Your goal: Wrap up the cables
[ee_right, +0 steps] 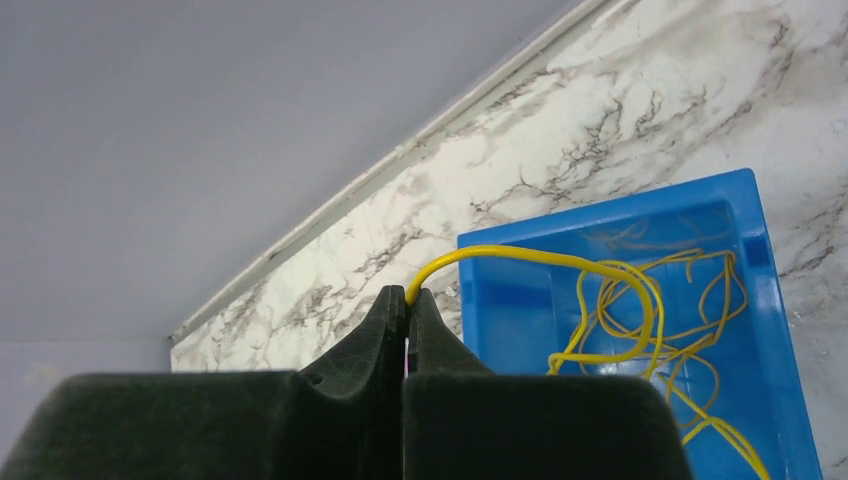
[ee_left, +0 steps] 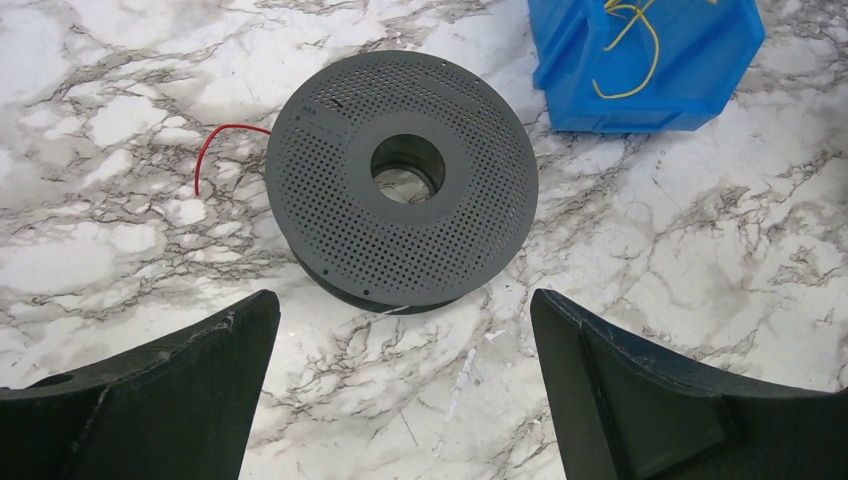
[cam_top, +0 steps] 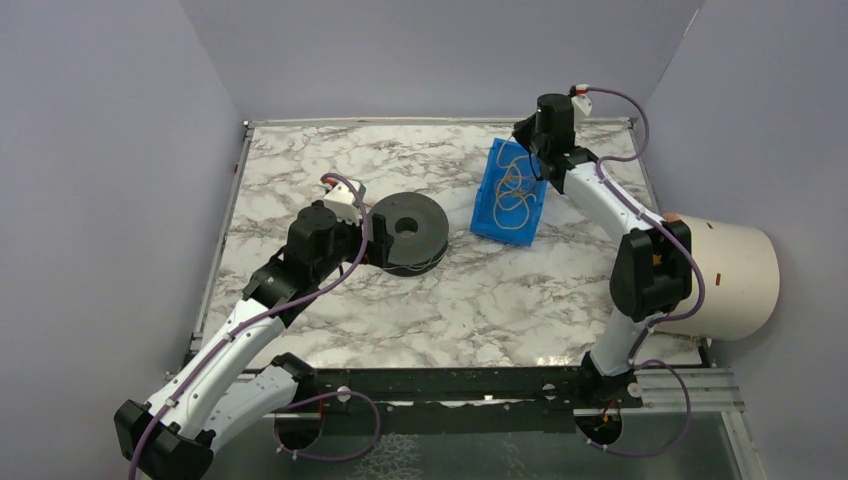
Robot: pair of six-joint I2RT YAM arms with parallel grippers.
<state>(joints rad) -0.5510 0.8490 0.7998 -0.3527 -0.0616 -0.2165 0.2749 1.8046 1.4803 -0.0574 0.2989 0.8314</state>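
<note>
**Yellow wire pinched at the bin, spool waits to the left**

I have the right gripper [ee_right: 407, 295] closed fully on one yellow cable [ee_right: 540, 258]. Its jaws are pressed together and the strand emerges at their tip. From there the wire arches away and drops into the blue bin [ee_right: 600, 215], where the other thin cables [cam_top: 515, 195] lie in a loose tangle. The bin sits to the right of the black perforated spool [ee_left: 330, 190] and a little farther from the arm bases, near it but not touching. The left gripper [ee_left: 402, 300] hovers just to the left of the spool, jaws spread as wide as they go and holding nothing. A single red strand [ee_left: 215, 135] curls out from the spool's left side onto the marble table [ee_left: 700, 250].

As I read it, the coming move turns on one relation. The held cable's length runs from the right gripper back into the bin, away from the spool, so the strand must travel leftward to reach the hub. The right arm is nearer the cables. The left arm is nearer the spool and well placed to steady it. The limp wire may drag its neighbours out of the tangle as it lifts.
</note>
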